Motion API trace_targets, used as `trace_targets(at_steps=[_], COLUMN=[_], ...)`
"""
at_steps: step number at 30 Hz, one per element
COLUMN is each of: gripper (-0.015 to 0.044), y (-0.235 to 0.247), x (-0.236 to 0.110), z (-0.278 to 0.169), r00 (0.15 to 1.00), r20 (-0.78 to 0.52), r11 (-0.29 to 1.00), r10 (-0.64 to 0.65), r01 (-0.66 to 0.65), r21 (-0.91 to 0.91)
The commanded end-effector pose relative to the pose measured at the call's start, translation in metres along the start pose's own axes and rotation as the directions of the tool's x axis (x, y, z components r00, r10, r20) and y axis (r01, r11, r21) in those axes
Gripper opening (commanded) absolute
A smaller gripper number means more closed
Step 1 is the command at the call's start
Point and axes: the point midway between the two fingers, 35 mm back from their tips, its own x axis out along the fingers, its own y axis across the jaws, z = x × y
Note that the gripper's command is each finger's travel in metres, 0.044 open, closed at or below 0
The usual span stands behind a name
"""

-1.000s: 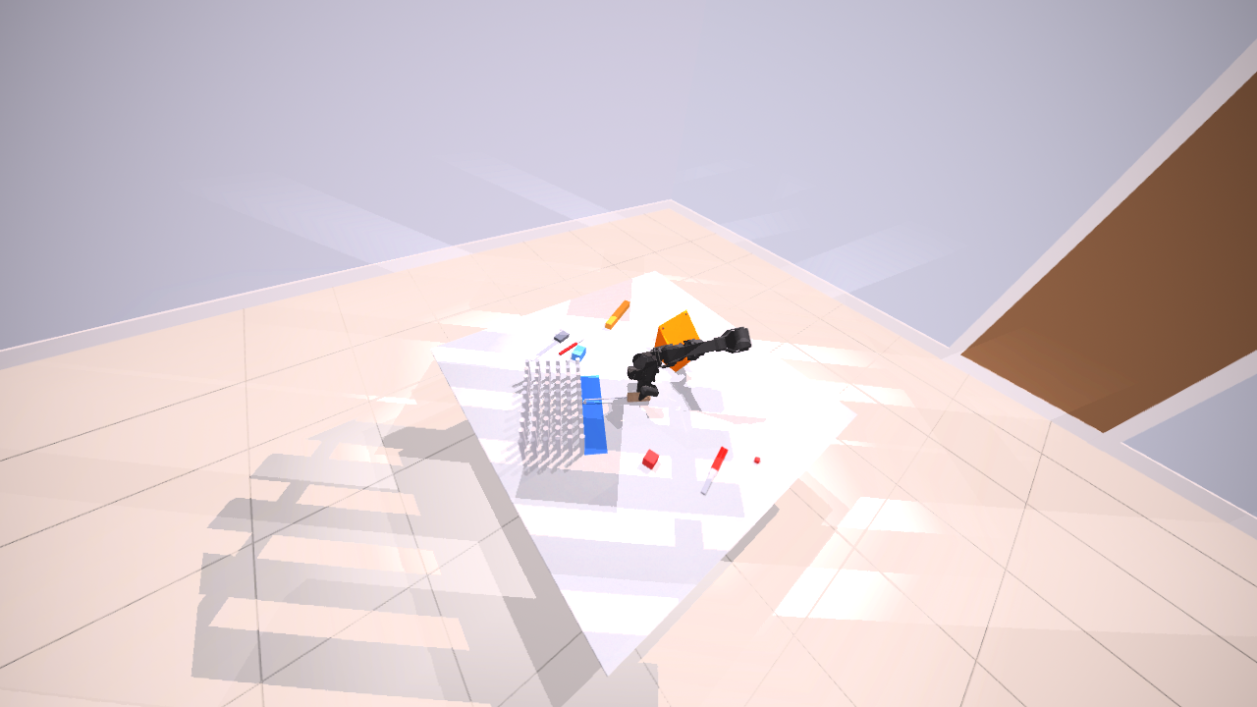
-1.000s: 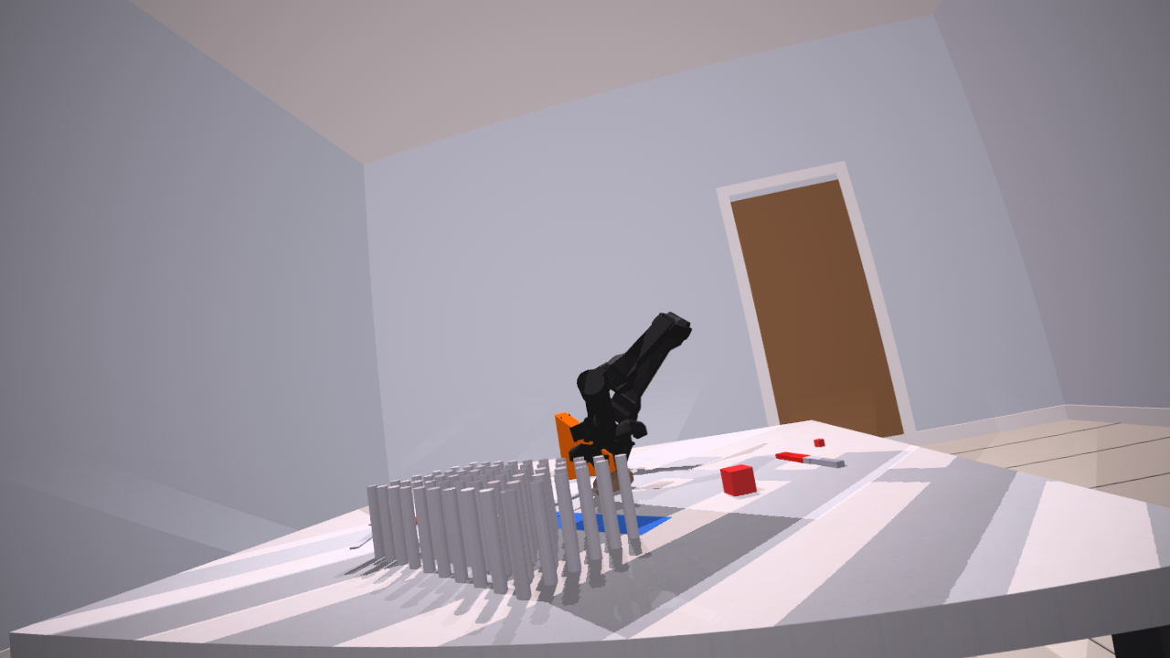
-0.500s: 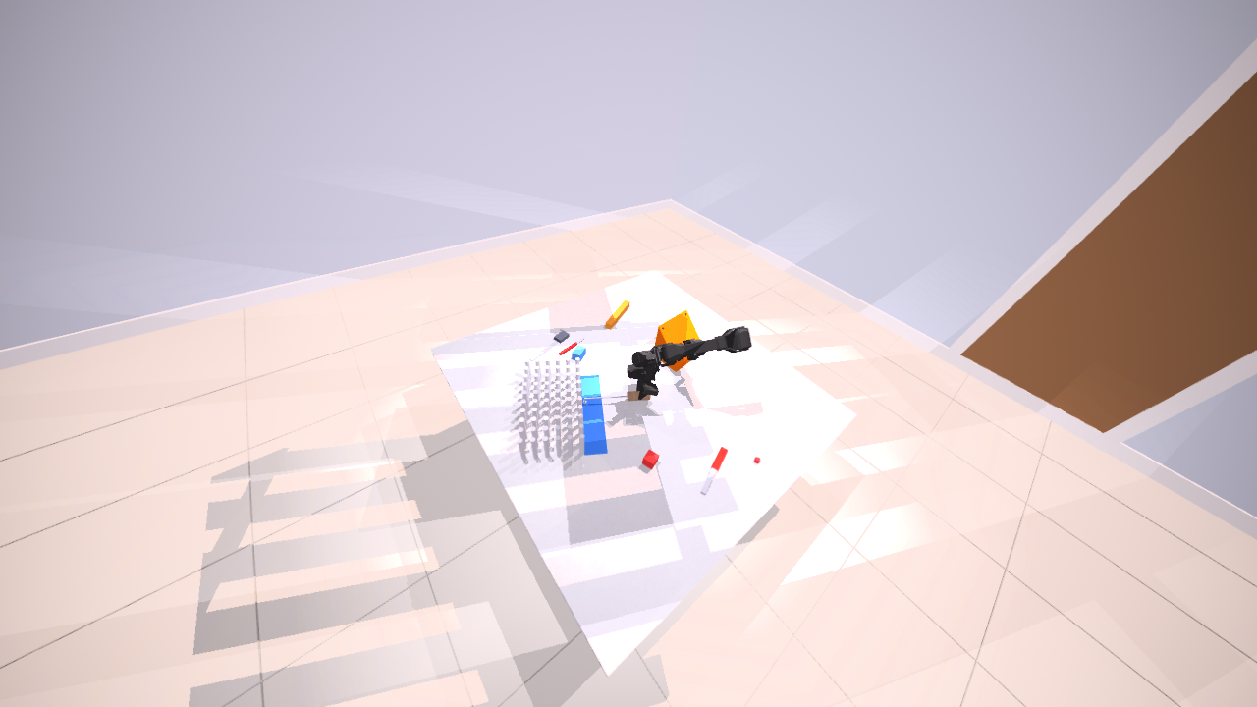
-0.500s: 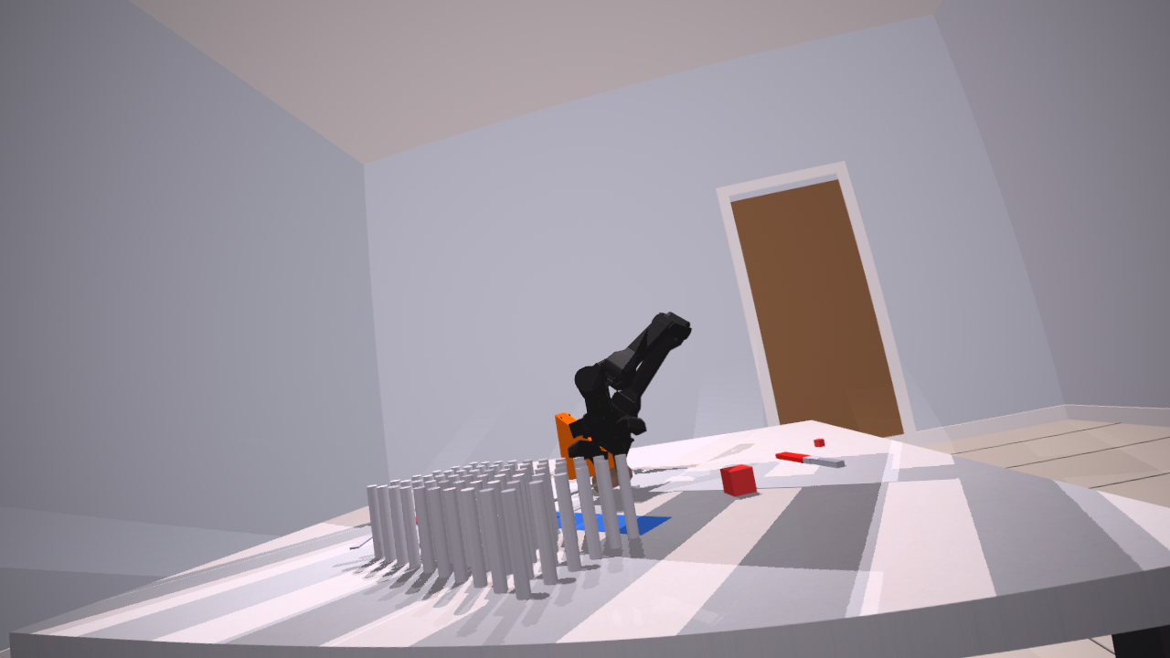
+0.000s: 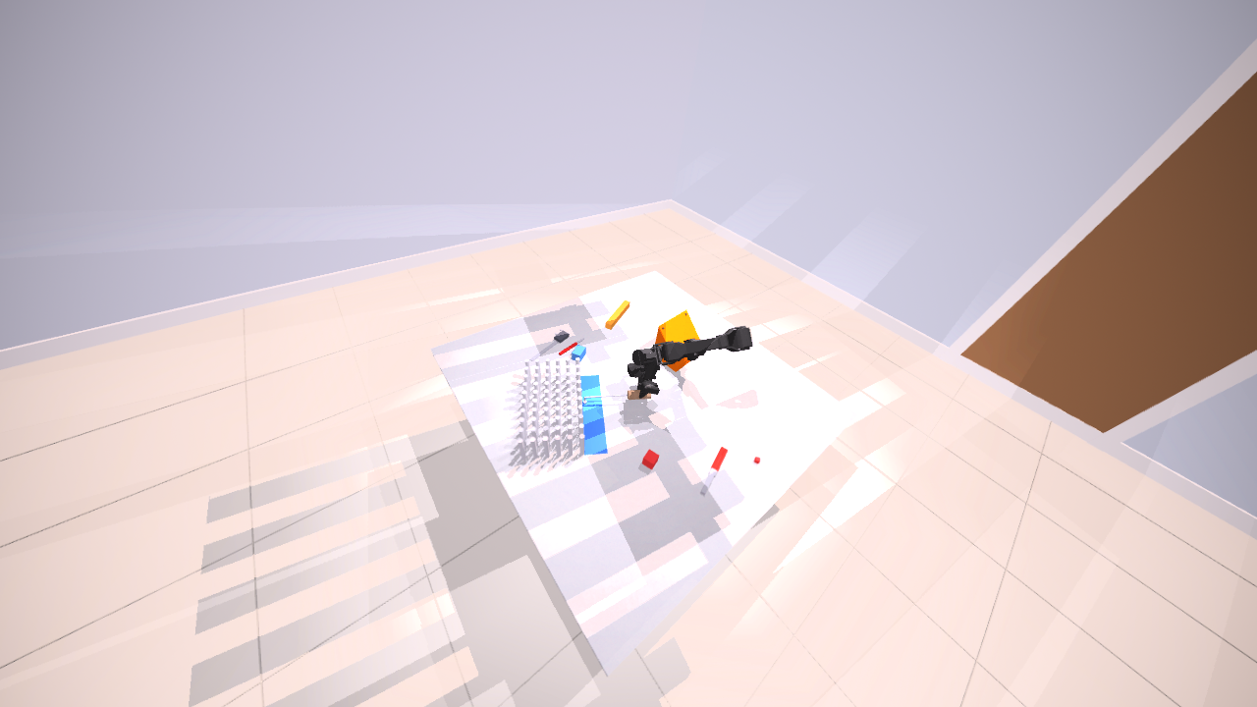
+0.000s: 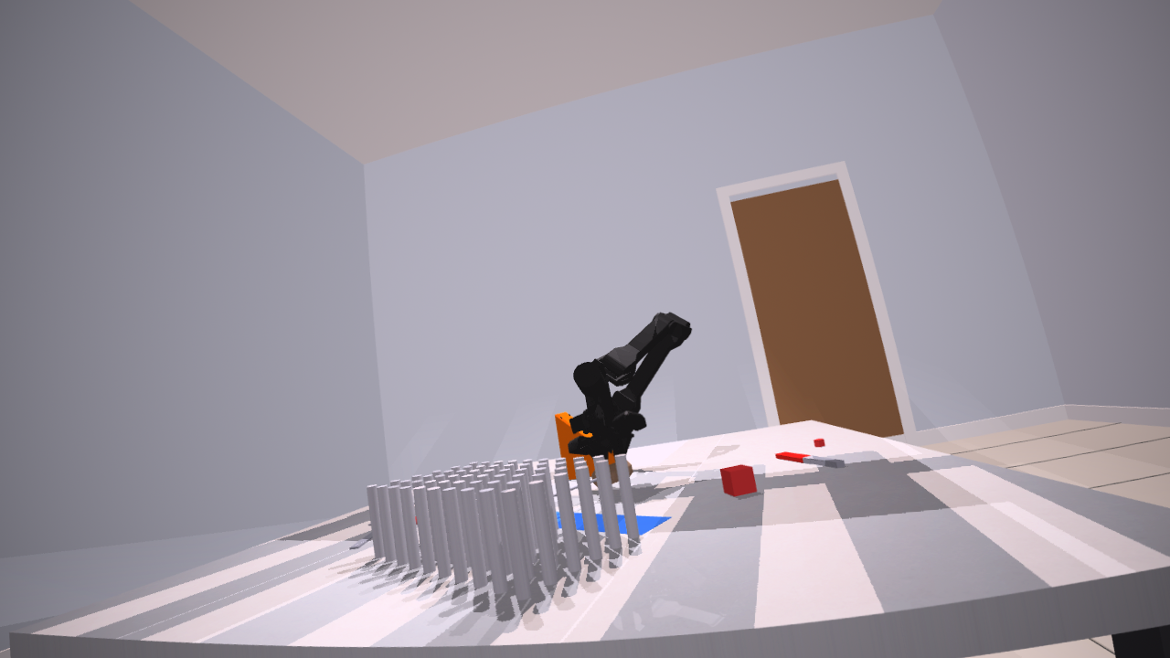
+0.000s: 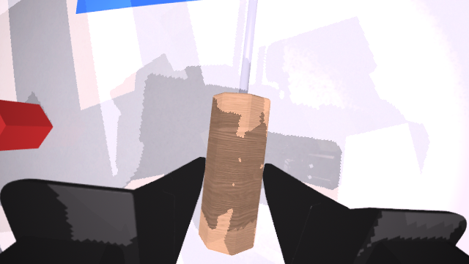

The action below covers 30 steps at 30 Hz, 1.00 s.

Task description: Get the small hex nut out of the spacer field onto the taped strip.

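My gripper (image 5: 645, 394) (image 7: 234, 166) is shut on the wooden handle (image 7: 236, 147) of a tool, in front of the spacer field. A thin metal rod (image 7: 250, 44) runs from the handle towards the blue taped strip (image 5: 594, 437) (image 6: 654, 522) (image 7: 128, 4). In the top view the rod reaches over the strip near the front row; its tip is too small to make out. The grey metal spacers (image 5: 549, 412) (image 6: 544, 524) stand upright in rows behind the strip. I cannot make out the hex nut in any view.
A red cube (image 5: 650, 459) (image 6: 739, 480) (image 7: 22, 137) and a red-handled tool (image 5: 720, 457) (image 6: 792, 456) lie to one side. An orange block (image 5: 677, 327) stands beside the arm. A yellow bar (image 5: 618, 313), blue block (image 5: 577, 353) and dark-headed item (image 5: 561, 336) lie beyond the field's far end.
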Motion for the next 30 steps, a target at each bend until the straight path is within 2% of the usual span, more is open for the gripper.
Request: trace_targets(at_steps=[1,12,18,30], gripper=[0.0,0.0,0.0,0.0], y=[0.003,0.001,0.005,0.02], x=[-0.007,-0.019,-0.029,-0.071], z=[-0.006,-0.035,-0.027,-0.005], r00=[1.0,1.0,1.0,1.0], r20=[0.005,0.005,0.008,0.011], r11=[1.0,1.0,1.0,1.0], r10=[0.008,0.007,0.0,-0.013], r01=[-0.008,-0.007,0.0,0.013], r21=[-0.012,-0.007,-0.008,-0.01])
